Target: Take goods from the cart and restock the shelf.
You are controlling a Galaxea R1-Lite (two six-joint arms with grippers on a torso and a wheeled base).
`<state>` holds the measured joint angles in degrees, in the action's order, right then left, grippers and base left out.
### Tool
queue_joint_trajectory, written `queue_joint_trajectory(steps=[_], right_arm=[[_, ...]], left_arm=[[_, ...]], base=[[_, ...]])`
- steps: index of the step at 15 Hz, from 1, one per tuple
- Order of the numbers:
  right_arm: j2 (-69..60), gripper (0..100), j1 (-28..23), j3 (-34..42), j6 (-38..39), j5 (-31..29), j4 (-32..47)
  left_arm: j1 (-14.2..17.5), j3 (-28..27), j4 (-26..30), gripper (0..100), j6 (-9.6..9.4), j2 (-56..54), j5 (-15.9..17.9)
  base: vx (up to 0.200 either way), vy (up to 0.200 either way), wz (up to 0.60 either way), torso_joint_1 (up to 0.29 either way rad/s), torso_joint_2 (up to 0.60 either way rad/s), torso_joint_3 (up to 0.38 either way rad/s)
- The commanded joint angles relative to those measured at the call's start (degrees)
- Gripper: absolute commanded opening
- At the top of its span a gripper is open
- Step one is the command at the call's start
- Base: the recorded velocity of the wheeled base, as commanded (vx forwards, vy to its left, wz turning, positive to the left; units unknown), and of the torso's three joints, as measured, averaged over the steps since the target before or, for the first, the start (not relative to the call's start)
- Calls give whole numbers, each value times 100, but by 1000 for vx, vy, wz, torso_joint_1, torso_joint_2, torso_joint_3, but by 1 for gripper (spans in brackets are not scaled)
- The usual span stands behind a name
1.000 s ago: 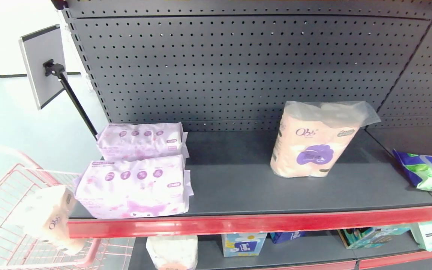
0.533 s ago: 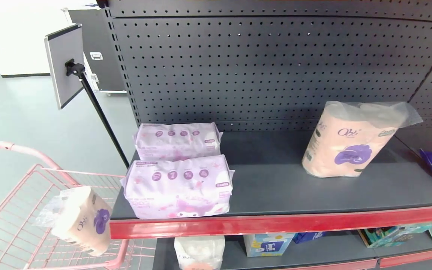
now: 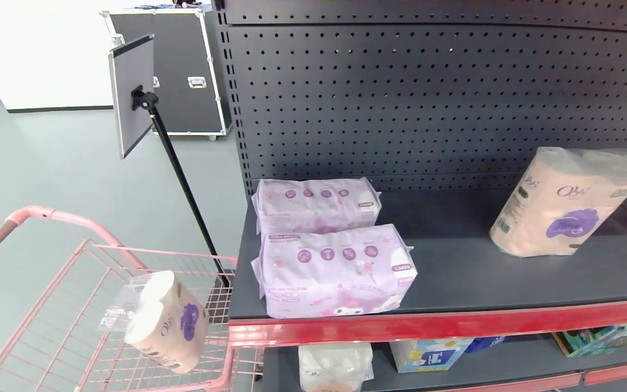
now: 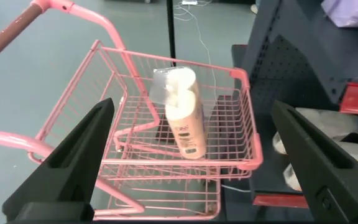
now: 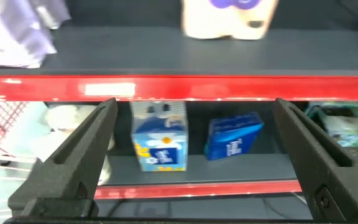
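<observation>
I reckon I'm partway: one roll pack [image 3: 558, 209] stands on the shelf [image 3: 455, 272], a second pack [image 3: 166, 321] waits in the cart [image 3: 68, 219], left end effector [image 4: 194, 160] and right end effector [image 5: 191, 155] both spread, empty.

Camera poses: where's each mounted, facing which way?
Head: on the head, facing forward and down at the shelf and pink cart.
Left wrist: on the left arm, facing down into the cart past left gripper, jaws open.
Right wrist: on the right arm, facing the shelf's red edge past right gripper, jaws open.
Shared: head and left wrist both catch the cart's roll pack.
</observation>
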<state>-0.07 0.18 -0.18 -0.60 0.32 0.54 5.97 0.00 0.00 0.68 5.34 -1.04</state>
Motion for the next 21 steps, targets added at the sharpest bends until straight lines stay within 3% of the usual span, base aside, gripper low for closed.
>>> queue_joint_trajectory(steps=[1, 6, 11, 21], right_arm=[[7, 100, -1, 1, -2, 3, -1], [7, 100, -1, 1, 7, 3, -1], [7, 100, -1, 9, -2, 3, -1], [7, 100, -1, 1, -2, -14, -1]], left_arm=[[9, 0, 0, 100, 2, 2, -2], [0, 0, 0, 100, 2, 2, -2], [0, 0, 0, 100, 2, 2, -2], [0, 0, 0, 100, 2, 2, -2]], base=[[0, 200, 0, 2, -2, -2], [0, 40, 0, 1, 0, 0], [-200, 0, 0, 9, 2, 1], [0, 0, 0, 0, 0, 0]])
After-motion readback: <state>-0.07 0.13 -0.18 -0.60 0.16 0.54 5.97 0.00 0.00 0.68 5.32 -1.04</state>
